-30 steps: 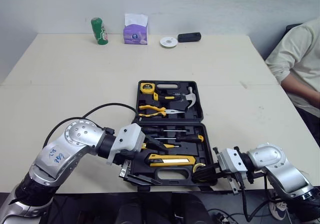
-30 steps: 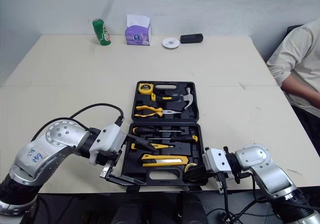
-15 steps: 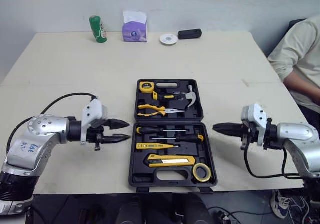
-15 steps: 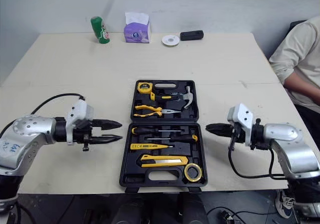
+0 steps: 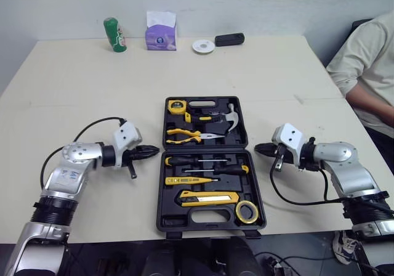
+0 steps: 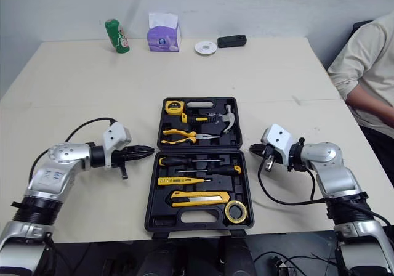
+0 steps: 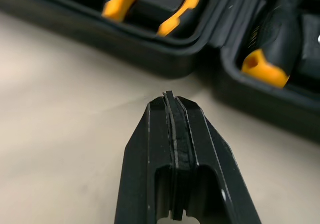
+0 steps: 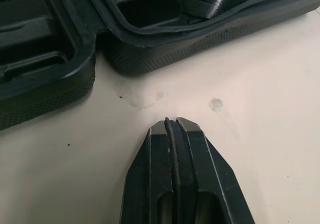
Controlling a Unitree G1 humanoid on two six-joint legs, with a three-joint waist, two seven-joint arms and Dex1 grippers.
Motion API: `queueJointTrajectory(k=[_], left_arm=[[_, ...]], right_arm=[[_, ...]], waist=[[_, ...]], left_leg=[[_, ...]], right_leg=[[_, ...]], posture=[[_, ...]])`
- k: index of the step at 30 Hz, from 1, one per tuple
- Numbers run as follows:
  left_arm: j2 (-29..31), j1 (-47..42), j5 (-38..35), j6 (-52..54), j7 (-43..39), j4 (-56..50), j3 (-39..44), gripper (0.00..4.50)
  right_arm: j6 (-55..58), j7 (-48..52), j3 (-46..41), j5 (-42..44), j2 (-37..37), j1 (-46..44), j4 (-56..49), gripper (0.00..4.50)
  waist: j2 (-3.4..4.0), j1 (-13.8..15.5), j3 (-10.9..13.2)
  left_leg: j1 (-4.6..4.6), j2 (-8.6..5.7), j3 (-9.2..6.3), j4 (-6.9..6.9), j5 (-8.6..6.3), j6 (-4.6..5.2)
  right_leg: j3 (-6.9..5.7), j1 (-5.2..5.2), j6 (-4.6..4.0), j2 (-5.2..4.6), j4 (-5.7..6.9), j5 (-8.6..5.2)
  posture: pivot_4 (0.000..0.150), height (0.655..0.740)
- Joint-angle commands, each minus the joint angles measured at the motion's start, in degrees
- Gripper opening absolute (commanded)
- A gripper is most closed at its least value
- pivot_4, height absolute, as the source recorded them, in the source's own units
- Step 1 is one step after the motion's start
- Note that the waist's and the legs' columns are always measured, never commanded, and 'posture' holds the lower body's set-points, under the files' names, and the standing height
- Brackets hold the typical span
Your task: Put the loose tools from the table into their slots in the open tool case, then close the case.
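1. Looks like an office or lab test room.
2. Bare white wall (image 5: 258, 5) behind one large beige surface (image 5: 74, 91).
3. Desk clutter along far edge: tissue box (image 5: 160, 32), green can (image 5: 114, 35).
4. Person (image 5: 363, 66) seated alongside.

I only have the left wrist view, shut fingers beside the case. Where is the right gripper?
Observer: The right gripper is shut, just off the right side of the tool case, with a gap between.
Operator: Any tools loose on the table?
Observer: None that I can see; the hammer, pliers and tape roll sit in their slots.
Operator: Is the case closed?
Observer: No, the lid lies flat open.
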Motion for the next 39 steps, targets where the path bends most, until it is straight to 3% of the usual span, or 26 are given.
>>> queueJointTrajectory(k=[1, 15, 22, 25, 29, 32, 35, 36, 39], left_arm=[[-2.3, 0.9, 0.4, 1.3, 0.5, -5.0, -2.3, 0.06], [-4.0, 1.7, 3.3, 1.3, 2.4, -3.5, -2.3, 0.06], [-1.9, 2.1, 4.3, 2.0, 3.1, -0.8, -0.6, 0.06], [1.0, 3.5, 2.5, 6.6, 2.8, -2.6, 2.2, 0.06], [4.2, 3.6, -7.7, 20.8, 0.6, -8.4, 9.4, 1.39], [5.7, -0.3, -11.0, 33.1, 4.0, -10.1, 11.8, 2.74], [3.2, -7.4, -12.5, 46.9, 11.6, -9.6, 13.3, 4.17], [2.0, -9.6, -12.3, 50.3, 14.2, -9.1, 13.4, 4.42], [-2.1, -14.4, -13.8, 59.7, 18.6, -8.5, 14.8, 4.42]], right_arm=[[-0.2, 1.2, 1.7, -0.6, 1.4, -0.5, -2.7, 0.00], [4.8, 2.9, 2.6, -0.1, 2.1, 1.7, -11.3, 0.00], [5.8, -1.5, 2.2, -5.0, 0.6, 2.2, -9.6, 0.00], [9.6, -1.3, -1.2, -3.3, -2.2, 3.5, -10.7, 0.00], [21.2, 3.7, -5.7, 5.0, -6.6, 4.0, -16.0, 1.40], [31.4, 2.1, -8.0, 9.0, -6.8, 1.0, -17.4, 2.94], [43.4, -0.6, -9.0, 12.9, -5.3, -4.2, -17.4, 4.47], [46.8, -1.4, -8.8, 13.9, -4.8, -6.1, -17.3, 4.50], [57.3, -4.7, -7.7, 16.7, -1.6, -11.5, -17.4, 4.50]], waist=[[0.00, -0.2, 0.0], [0.00, -0.2, 0.0], [0.01, -0.4, 0.0], [0.01, -0.6, 0.0], [0.02, -0.6, 0.0], [0.02, -0.6, 0.0], [0.01, -0.5, 0.0], [0.01, -0.4, 0.0], [0.01, -0.4, 0.0]], left_leg=[[0.01, 0.00, 0.00, 0.00, 0.00, 0.00], [0.06, 0.00, -0.02, 0.00, 0.00, 0.00], [0.12, 0.00, -0.01, -0.01, 0.00, -0.01], [0.19, 0.00, -0.01, -0.01, 0.00, -0.01], [0.15, 0.02, -0.01, -0.10, -0.01, -0.01], [0.10, 0.02, -0.05, -0.08, -0.02, 0.01], [0.09, -0.01, -0.07, -0.07, -0.02, 0.01], [0.08, -0.03, -0.07, -0.07, -0.02, 0.01], [0.00, -0.04, -0.10, -0.08, -0.01, 0.00]], right_leg=[[0.00, 0.00, 0.00, 0.00, 0.01, 0.00], [0.03, 0.02, 0.00, -0.02, 0.02, 0.00], [0.06, 0.05, -0.01, -0.02, 0.04, 0.00], [0.08, 0.10, -0.01, -0.04, 0.06, 0.00], [0.10, 0.04, -0.02, -0.04, 0.03, 0.00], [0.08, 0.03, -0.02, -0.07, -0.01, 0.00], [0.08, 0.04, -0.01, -0.09, 0.02, 0.01], [0.08, 0.03, -0.01, -0.09, 0.04, 0.01], [0.04, 0.00, 0.00, -0.07, 0.03, 0.01]], posture=[[0.150, 0.7316], [0.150, 0.7316], [0.150, 0.7316], [0.150, 0.7316], [0.150, 0.7316], [0.150, 0.7316], [0.150, 0.7316], [0.150, 0.7316], [0.150, 0.7316]])
